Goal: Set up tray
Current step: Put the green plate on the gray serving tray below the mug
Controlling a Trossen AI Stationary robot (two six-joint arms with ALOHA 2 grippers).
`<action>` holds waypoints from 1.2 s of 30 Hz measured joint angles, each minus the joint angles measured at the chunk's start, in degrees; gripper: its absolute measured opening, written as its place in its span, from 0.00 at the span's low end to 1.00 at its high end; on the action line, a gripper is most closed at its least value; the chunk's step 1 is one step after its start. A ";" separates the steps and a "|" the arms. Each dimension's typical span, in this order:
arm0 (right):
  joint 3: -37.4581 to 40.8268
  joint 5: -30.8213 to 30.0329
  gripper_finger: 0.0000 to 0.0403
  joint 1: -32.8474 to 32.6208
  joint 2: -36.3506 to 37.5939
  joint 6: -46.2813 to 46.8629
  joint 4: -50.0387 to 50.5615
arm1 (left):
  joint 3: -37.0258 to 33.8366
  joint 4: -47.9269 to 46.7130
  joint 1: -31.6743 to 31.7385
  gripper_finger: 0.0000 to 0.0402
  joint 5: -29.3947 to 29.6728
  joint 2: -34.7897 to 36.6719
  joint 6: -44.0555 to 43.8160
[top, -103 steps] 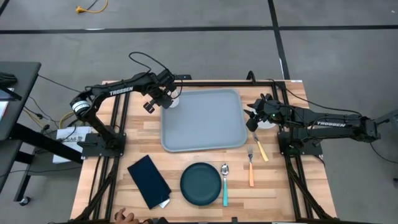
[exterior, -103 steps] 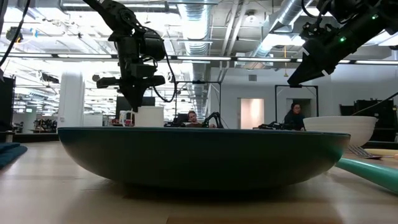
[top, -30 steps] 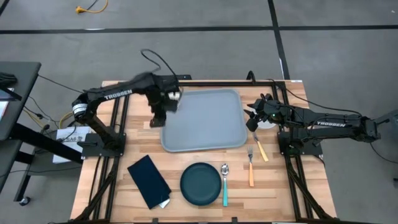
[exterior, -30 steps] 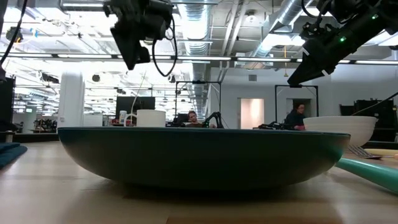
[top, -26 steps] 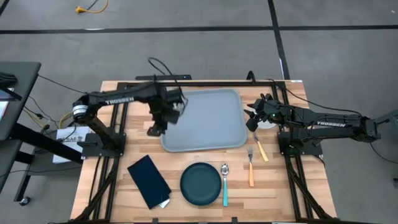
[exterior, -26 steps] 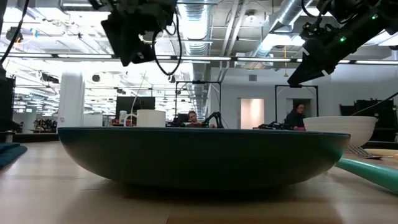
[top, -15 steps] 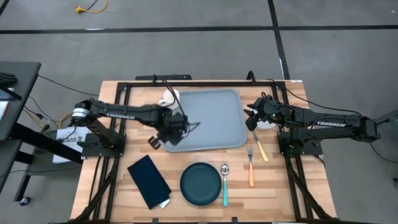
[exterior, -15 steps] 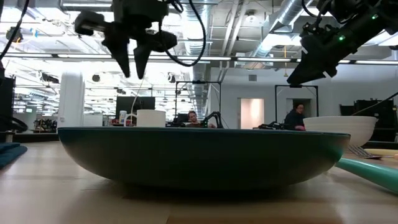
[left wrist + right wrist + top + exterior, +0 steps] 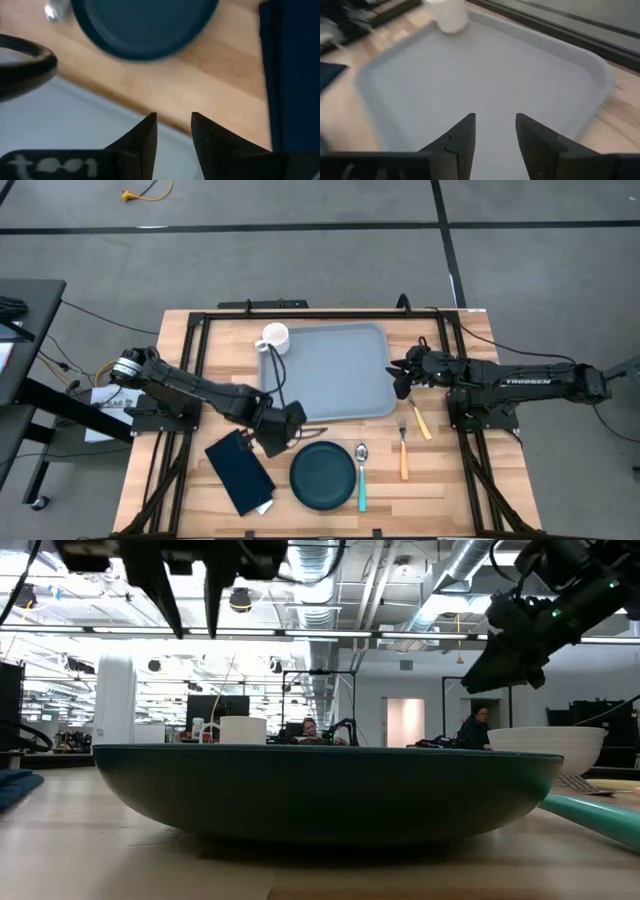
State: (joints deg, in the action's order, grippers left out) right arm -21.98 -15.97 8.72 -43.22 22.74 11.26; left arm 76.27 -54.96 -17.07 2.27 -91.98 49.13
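The light grey-blue tray (image 9: pixel 330 375) lies flat in the middle of the table. A white cup (image 9: pixel 274 337) stands upright at its far left corner and also shows in the right wrist view (image 9: pixel 447 17). My left gripper (image 9: pixel 283 427) hangs open and empty above the table by the tray's near left corner, between the navy napkin (image 9: pixel 238 472) and the dark round plate (image 9: pixel 323 477). Its fingers show apart in the left wrist view (image 9: pixel 173 131). My right gripper (image 9: pixel 399 377) is open and empty over the tray's right rim (image 9: pixel 600 75).
A teal-handled spoon (image 9: pixel 361 476), an orange-handled fork (image 9: pixel 403 448) and a knife (image 9: pixel 419 421) lie right of the plate. A white bowl (image 9: pixel 555 748) stands at the right, under my right arm. Black frame rails run along the table's far and side edges.
My left gripper has gone from beside the cup toward the table's near edge, along the tray's left side, to the tray's near left corner. The cup has stayed upright where it was. My right gripper has shifted slightly toward the tray and a little down.
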 joint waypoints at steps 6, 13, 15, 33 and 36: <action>0.00 0.02 0.33 -7.52 0.00 0.27 -6.07 | 0.07 4.45 -3.60 0.27 -0.01 -0.87 -2.39; 0.00 -0.96 0.33 -17.50 0.00 1.47 -8.69 | 0.02 4.54 -5.38 0.27 0.01 -8.88 -2.92; 0.00 -1.01 0.33 -19.98 0.00 2.42 -9.32 | 0.00 4.79 -5.90 0.27 -0.01 -10.57 -1.02; 0.00 -5.32 0.33 -30.48 0.00 2.78 -11.73 | 0.04 8.65 -8.41 0.27 4.35 -15.41 9.66; 0.00 -5.29 0.33 -30.46 -0.02 2.78 -11.73 | 0.02 8.91 -8.41 0.27 4.04 -16.07 9.89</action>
State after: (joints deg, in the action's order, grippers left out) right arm -21.98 -21.26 -21.74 -43.24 25.52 -0.47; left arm 76.29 -46.05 -25.47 6.32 -108.06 59.02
